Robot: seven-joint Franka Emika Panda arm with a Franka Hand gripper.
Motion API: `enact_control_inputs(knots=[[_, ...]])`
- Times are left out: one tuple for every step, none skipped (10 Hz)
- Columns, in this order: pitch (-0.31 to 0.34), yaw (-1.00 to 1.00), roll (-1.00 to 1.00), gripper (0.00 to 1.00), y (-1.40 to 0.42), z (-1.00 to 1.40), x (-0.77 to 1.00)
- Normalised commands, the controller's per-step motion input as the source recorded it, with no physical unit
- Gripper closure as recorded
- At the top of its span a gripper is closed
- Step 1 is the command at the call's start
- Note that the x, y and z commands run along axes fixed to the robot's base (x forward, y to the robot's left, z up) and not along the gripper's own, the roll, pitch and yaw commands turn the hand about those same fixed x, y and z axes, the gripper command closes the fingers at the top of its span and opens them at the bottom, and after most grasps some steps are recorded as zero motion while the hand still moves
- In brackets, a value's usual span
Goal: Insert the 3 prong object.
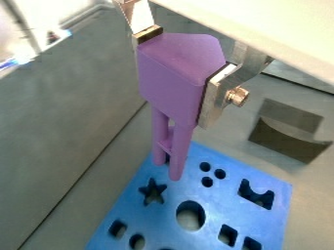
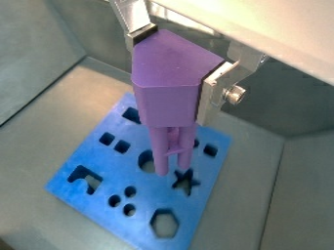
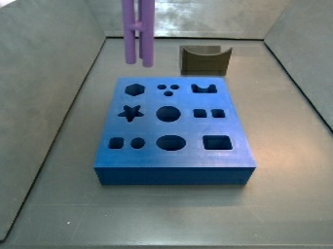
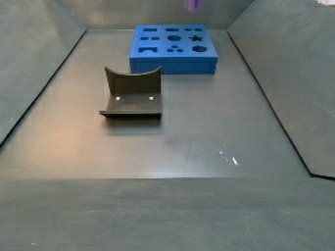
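My gripper [image 1: 178, 57] is shut on the wide head of the light-purple 3 prong object [image 1: 170, 107], also seen in the other wrist view [image 2: 167, 107]. The piece hangs upright, rods pointing down, above the blue block [image 1: 229, 217] with several shaped holes. In a side view the rods [image 3: 135, 34] hang over the block's [image 3: 176, 156] far left part, their tips clear of its top. The block's three small round holes [image 3: 168, 89] lie to the right of the rods. The gripper itself is out of both side views.
A dark brown curved block [image 3: 204, 60] stands just beyond the blue block, also visible in a wrist view [image 1: 287, 127] and in the other side view [image 4: 132, 93]. Grey walls enclose the floor [image 4: 183, 147] on all sides.
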Motion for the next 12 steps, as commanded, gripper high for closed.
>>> enact_control_inputs(knots=[[-0.036,-0.84,0.13,1.0,0.12,-0.34,0.1],[-0.049,-0.85,0.1,1.0,0.07,-0.27,0.21],[-0.071,-0.87,0.07,1.0,0.05,-0.19,0.24],[-0.051,-0.92,0.11,1.0,0.01,-0.25,0.19],[-0.054,-0.97,0.1,1.0,0.0,-0.28,0.12],[-0.074,-0.97,0.08,1.0,0.0,-0.24,0.11],[-0.08,-0.95,0.07,1.0,0.01,-0.24,0.11],[-0.091,-0.8,0.09,1.0,0.18,-0.32,0.0],[-0.104,-0.62,0.05,1.0,0.36,-0.35,-0.22],[-0.1,-0.61,0.04,1.0,0.37,-0.35,-0.24],[-0.086,-0.63,0.0,1.0,0.37,-0.33,-0.03],[-0.051,-0.39,0.0,1.0,0.33,-0.23,0.19]])
